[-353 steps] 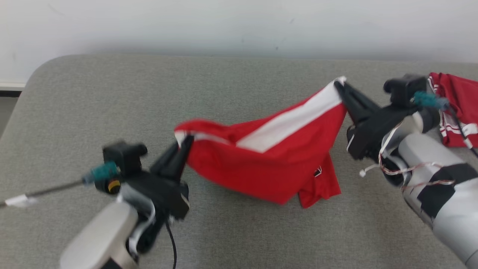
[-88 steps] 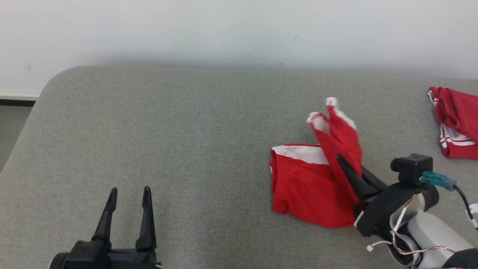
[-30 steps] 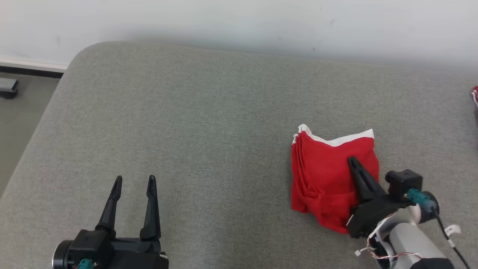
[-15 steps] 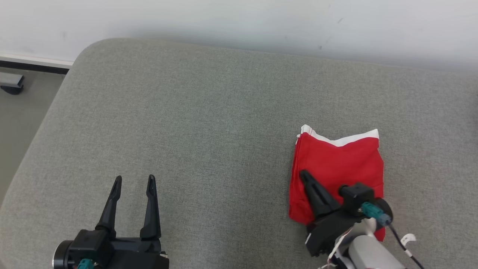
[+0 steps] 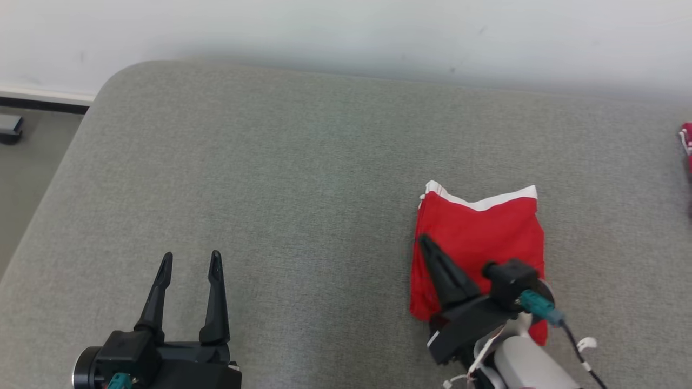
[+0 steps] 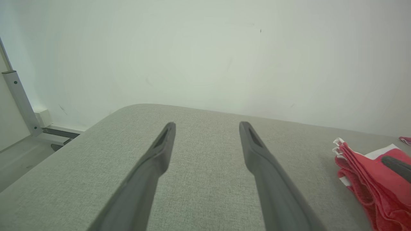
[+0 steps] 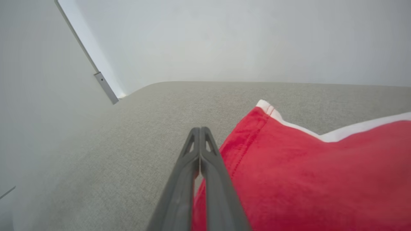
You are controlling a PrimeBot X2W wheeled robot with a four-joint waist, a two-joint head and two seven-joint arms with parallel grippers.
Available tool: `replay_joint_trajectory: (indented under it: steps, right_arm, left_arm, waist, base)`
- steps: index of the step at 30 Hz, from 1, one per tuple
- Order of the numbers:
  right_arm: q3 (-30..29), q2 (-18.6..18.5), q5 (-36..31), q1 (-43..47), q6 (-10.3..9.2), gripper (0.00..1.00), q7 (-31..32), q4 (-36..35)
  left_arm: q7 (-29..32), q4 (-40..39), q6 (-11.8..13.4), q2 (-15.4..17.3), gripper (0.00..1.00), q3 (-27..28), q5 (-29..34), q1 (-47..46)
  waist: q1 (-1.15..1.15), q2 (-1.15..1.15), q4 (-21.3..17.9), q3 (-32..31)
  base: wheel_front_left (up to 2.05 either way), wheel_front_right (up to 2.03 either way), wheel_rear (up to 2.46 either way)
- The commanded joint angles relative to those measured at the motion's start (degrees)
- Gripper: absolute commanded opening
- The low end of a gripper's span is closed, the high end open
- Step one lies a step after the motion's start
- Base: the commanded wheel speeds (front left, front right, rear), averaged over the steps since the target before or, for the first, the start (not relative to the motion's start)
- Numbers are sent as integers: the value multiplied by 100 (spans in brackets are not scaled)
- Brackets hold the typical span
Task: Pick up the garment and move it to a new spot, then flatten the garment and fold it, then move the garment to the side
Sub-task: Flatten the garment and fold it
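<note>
Hiding part of the garment (image 5: 486, 232), the right gripper (image 5: 423, 239) is pinched closed; left gripper (image 5: 190, 258) gapes wide.

Head camera looks steeply down at the surface (image 5: 270, 162). Wrist cameras skim low across it, all sharing the garment (image 5: 481, 232).

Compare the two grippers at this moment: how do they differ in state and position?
The left gripper has its fingers spread apart; the right gripper has them pressed together. The left gripper sits over bare grey cushion, apart from the red garment; the right gripper lies over that garment's left edge. Both hold nothing.
</note>
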Motion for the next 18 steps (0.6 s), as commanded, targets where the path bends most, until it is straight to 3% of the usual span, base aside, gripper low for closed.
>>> replay_joint_trajectory:
  steps: [1, 18]
  right_arm:
    - [-138, -75, -29, 109, -17, 0, -25, -155]
    - [-1623, -431, -453, 925, -17, 0, -26, -1317]
  left_arm:
    - [-17, -6, 2, -6, 100, 39, 72, 62]
    - [-17, 25, -116, -7, 100, 167, 312, 189]
  waist:
    - [0, 0, -133, -68]
    - [0, 0, -1071, -350]
  base:
    - [0, 0, 0]
    - [0, 0, 0]
